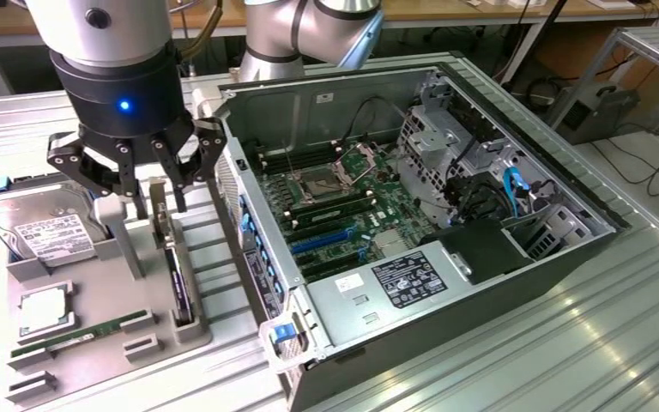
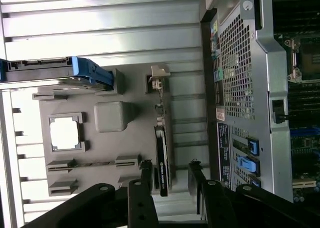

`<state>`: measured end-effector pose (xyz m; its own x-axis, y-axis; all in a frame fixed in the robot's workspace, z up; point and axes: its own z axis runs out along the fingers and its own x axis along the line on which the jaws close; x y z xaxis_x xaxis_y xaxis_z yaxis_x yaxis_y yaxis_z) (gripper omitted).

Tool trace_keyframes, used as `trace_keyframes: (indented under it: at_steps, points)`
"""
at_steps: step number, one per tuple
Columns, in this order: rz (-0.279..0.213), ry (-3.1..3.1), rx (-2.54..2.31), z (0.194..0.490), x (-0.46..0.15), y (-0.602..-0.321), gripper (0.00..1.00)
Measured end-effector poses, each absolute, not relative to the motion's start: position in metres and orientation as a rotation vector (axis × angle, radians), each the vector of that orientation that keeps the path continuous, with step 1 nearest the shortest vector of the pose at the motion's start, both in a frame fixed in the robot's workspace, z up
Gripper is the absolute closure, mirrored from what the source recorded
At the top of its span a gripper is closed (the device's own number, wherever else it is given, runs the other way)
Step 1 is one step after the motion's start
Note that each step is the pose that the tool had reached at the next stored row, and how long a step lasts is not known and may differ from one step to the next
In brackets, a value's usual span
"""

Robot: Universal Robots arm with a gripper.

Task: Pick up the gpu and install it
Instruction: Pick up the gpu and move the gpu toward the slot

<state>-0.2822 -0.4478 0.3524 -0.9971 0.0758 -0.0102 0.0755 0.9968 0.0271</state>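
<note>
gpu [image 2: 162, 158]: parked on its long edge in a slot of the grey holder [image 2: 132, 143], straight under the pincer [image 2: 170, 164] and sitting in the gap between the two fingers. Pincer open, fingers spread either side of the card with a sliver of holder showing on both sides, so not clamped on anything going by the wrist view

Handling guess: probably light-ish and stiff along the board, but fragile. No squeezing hard on the cooler, no pressing on bare components, no scraping the edge connector. Smooth dark shroud, so maybe a bit slippery under metal fingers. Best bet for a hold: across the thickness, roughly mid-length over the cooler body, to avoid tipping on the lift

Looks-wise: thin dark slab seen edge-on, black cooler side with a small label, silver end bracket [image 2: 159, 76] sticking out at one end

Open pc case [image 1: 306, 112] just off to one side of the pincer, on the same ribbed desk [image 1: 604, 326], blue slots [image 1: 320, 243] on the board inside
</note>
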Motion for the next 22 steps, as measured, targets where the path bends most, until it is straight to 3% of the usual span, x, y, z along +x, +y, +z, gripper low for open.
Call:
trace_keyframes:
  at_steps: [22]
  points:
    - [0.042, 3.128, 0.119, 0.309, -0.286, -0.45, 0.58]
